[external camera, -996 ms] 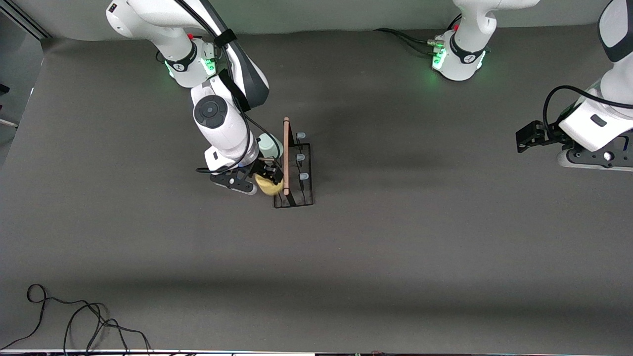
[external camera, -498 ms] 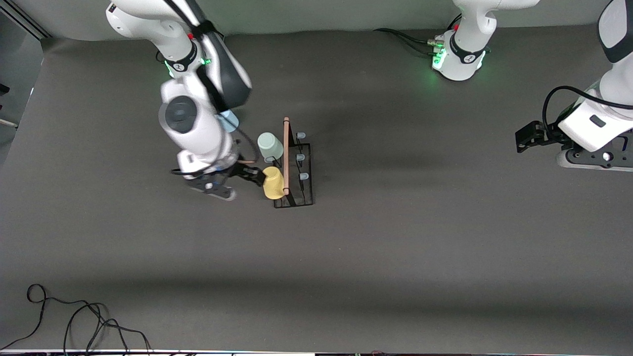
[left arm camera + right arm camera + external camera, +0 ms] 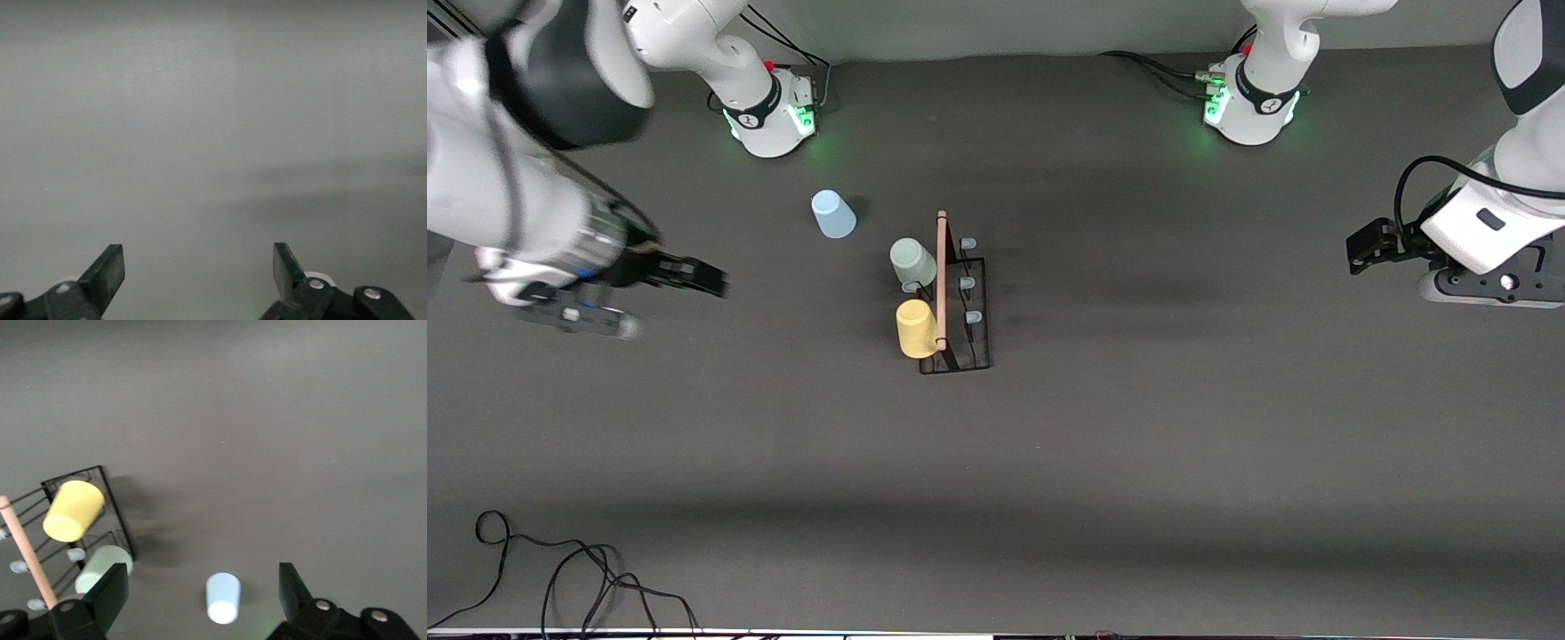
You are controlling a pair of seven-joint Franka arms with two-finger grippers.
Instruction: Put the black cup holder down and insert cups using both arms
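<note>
The black cup holder (image 3: 963, 307) stands mid-table with its wooden rod handle (image 3: 941, 280) on top. A yellow cup (image 3: 916, 328) and a pale grey-green cup (image 3: 912, 261) hang on its pegs on the side toward the right arm's end. A light blue cup (image 3: 833, 214) stands upside down on the table, farther from the front camera. My right gripper (image 3: 711, 283) is open and empty, up over the table toward the right arm's end. The right wrist view shows the holder (image 3: 80, 520), yellow cup (image 3: 72, 510), grey-green cup (image 3: 103, 568) and blue cup (image 3: 222, 597). My left gripper (image 3: 1360, 249) waits open at its end.
Three free pale blue pegs (image 3: 968, 280) show on the holder's side toward the left arm. A black cable (image 3: 560, 569) lies coiled at the table's near corner toward the right arm's end. The arm bases (image 3: 769, 111) stand along the back edge.
My right gripper let go of the yellow cup, left it on the holder's peg, and pulled away toward the right arm's end and up. The blue cup came into sight.
</note>
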